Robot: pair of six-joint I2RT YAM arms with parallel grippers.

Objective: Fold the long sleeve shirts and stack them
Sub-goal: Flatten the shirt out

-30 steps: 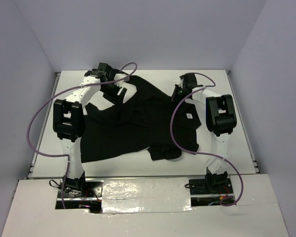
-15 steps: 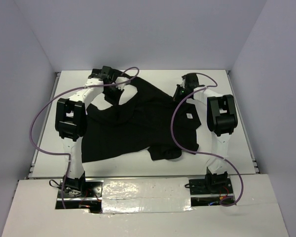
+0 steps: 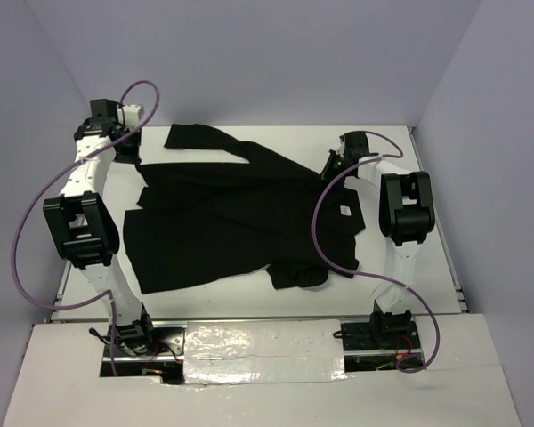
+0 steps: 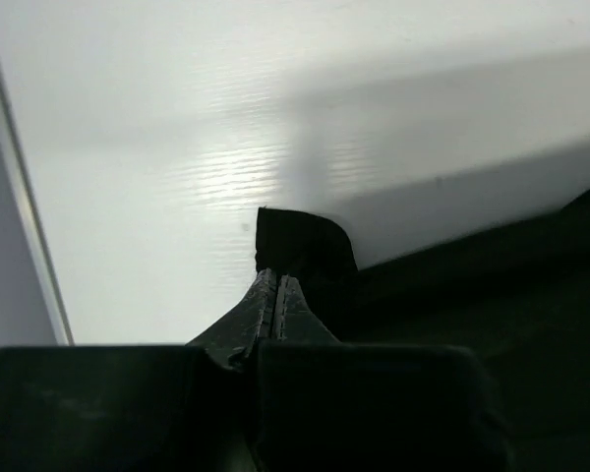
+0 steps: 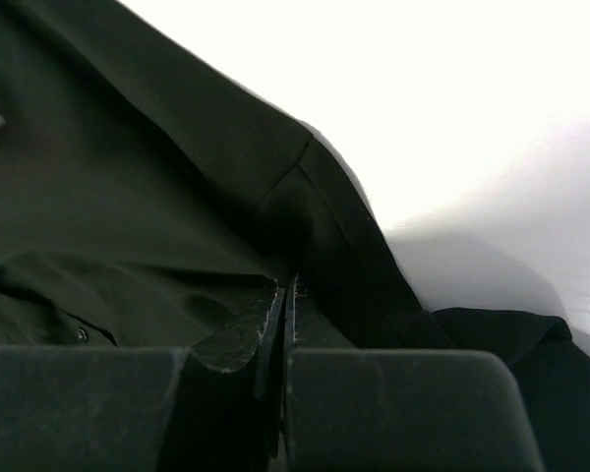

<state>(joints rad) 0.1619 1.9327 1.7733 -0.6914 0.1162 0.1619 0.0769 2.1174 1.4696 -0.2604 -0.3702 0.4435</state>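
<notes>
Black shirt: your left gripper clenches its upper-left edge, right gripper its upper-right, likely stretching it flat.

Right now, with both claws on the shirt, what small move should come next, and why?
Probably lower the left claw and lay its pinched corner on the table. The right claw is shut on the shirt at its far right edge, and the cloth looks spread between them, stopping short of the table's left edge.
</notes>
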